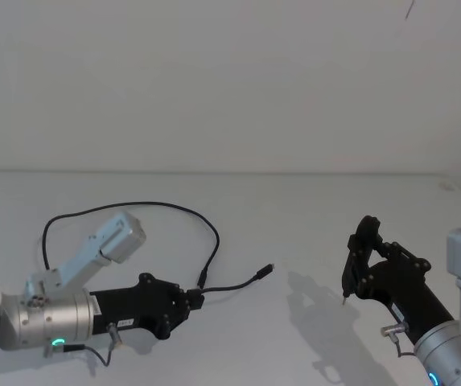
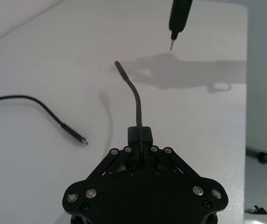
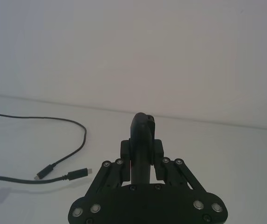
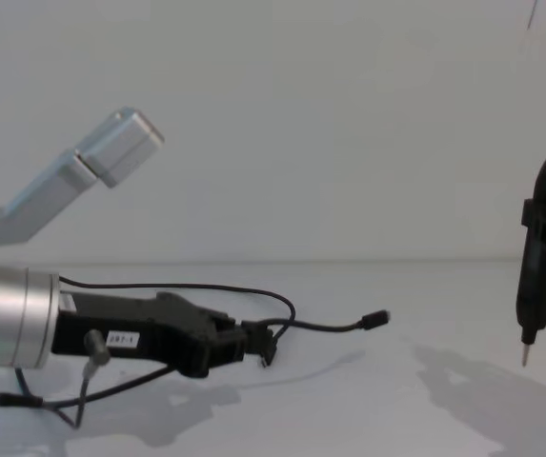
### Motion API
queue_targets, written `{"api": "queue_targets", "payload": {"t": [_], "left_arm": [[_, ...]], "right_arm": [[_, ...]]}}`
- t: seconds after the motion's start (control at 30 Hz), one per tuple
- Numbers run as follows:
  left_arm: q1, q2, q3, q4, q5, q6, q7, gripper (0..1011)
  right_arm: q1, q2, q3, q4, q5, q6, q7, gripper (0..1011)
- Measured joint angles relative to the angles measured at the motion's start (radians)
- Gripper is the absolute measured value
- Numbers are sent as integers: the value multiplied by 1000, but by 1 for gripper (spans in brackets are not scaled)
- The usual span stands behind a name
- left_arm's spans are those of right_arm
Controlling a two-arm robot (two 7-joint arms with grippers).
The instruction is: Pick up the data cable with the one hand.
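The data cable is a thin black cord looped on the white table. My left gripper, the blocky black one on the silver cylinder with the green ring light, is shut on it a short way from one plug. That plug sticks out past the fingers, raised off the table in the chest view. The other plug lies on the table beside the gripper. In the left wrist view the cable curves out from the shut fingers. My right gripper hovers to the right, clear of the cable.
The right gripper is shut on a slim black tool whose metal tip points down above the table. A short grey lead hangs by the left wrist. The table's far edge meets a plain wall.
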Motion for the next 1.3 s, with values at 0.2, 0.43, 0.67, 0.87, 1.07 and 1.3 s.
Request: {"api": "queue_targets", "payload": {"t": [0.2, 0.43, 0.67, 0.87, 1.07, 1.3], "left_arm": [[-34, -6, 2, 30, -27, -19, -57, 39], [-55, -10, 3, 48, -42, -30, -91, 39], [-67, -12, 4, 59, -52, -37, -111, 39], [-72, -13, 5, 63, -56, -41, -119, 39], [-76, -13, 5, 67, -60, -43, -126, 39], [-79, -14, 5, 69, -62, -45, -131, 39]], "right_arm": [[1, -2, 0, 0, 0, 0, 0, 279], [15, -19, -3, -2, 3, -1, 1, 279], [46, -48, -12, 5, 4, -9, 2, 279], [78, -75, -20, 24, 2, -12, 2, 279], [97, -94, -25, 38, 0, -11, 2, 279], [109, -112, -26, 50, 0, -1, 1, 279]]}}
